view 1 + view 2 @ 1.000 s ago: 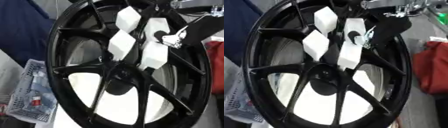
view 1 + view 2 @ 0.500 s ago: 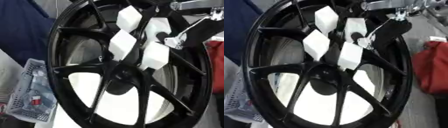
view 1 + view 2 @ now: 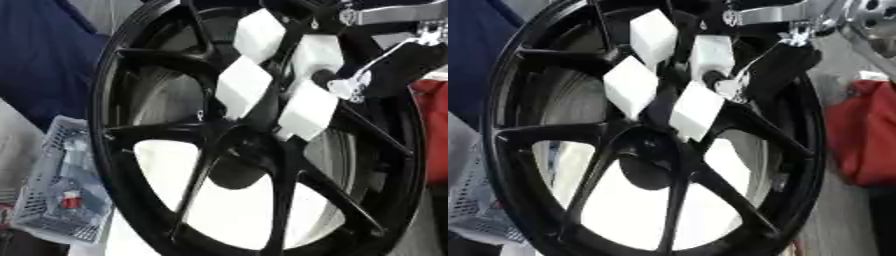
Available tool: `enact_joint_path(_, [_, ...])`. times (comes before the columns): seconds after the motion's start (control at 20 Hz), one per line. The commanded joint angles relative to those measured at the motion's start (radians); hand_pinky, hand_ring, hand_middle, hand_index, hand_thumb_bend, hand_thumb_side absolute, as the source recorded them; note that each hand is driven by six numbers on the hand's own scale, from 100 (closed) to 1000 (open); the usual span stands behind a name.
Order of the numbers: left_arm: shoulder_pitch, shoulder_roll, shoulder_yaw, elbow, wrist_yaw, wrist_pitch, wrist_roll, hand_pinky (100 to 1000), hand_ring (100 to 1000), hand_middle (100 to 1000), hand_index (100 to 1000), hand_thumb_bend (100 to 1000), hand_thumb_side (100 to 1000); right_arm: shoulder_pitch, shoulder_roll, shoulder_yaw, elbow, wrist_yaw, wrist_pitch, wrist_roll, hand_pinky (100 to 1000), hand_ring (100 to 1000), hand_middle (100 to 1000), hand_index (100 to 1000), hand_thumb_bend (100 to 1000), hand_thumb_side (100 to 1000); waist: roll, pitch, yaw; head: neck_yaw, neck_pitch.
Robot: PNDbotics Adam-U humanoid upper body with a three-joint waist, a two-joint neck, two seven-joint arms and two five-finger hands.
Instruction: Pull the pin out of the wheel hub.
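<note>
Our right robot hand (image 3: 350,87) has shifted slightly outward on the wheel hub (image 3: 254,150) (fingers: can't tell), so pin extraction is probably underway.

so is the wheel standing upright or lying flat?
Lying flat: the black wheel lies face up, spokes facing the camera, white blocks among them.

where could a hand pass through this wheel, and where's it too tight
The big gaps between the spokes in the lower half of the black wheel, below the hub, show only a pale surface behind. Above the hub it is crowded: white blocks and the right hand fill those gaps.
</note>
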Motion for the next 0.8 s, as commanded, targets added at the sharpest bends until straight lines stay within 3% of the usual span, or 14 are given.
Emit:
enact_joint_path(0.05, [-0.006, 0.006, 0.001, -0.021, -0.003, 0.002, -0.002, 982, 531, 678, 815, 204, 988, -0.015, -0.019, -0.013, -0.007, 0.006, 0.024, 0.015, 834, 834, 822, 954, 102, 410, 0.007, -0.018, -0.001, -0.003, -0.016])
enact_joint_path(0.35, [-0.006, 0.004, -0.001, -0.021, -0.002, 0.005, -0.004, 982, 531, 679, 815, 204, 989, -0.015, -0.015, -0.014, 0.003, 0.007, 0.029, 0.015, 800, 789, 756, 912, 100, 357, 0.006, -0.017, 0.0, -0.003, -0.018])
enact_joint_path(0.6, [-0.007, 0.003, -0.003, -0.021, -0.001, 0.006, -0.006, 983, 531, 679, 815, 204, 989, -0.015, -0.012, -0.012, 0.008, 0.004, 0.033, 0.015, 747, 687, 635, 868, 100, 361, 0.008, -0.016, 0.0, -0.004, -0.018])
enact_joint_path(0.8, [-0.007, 0.003, -0.003, -0.021, 0.0, 0.007, -0.007, 983, 532, 679, 815, 203, 989, -0.012, -0.012, -0.009, 0.012, -0.002, 0.035, 0.015, 712, 625, 595, 846, 100, 355, 0.008, -0.016, 0.0, -0.004, -0.019])
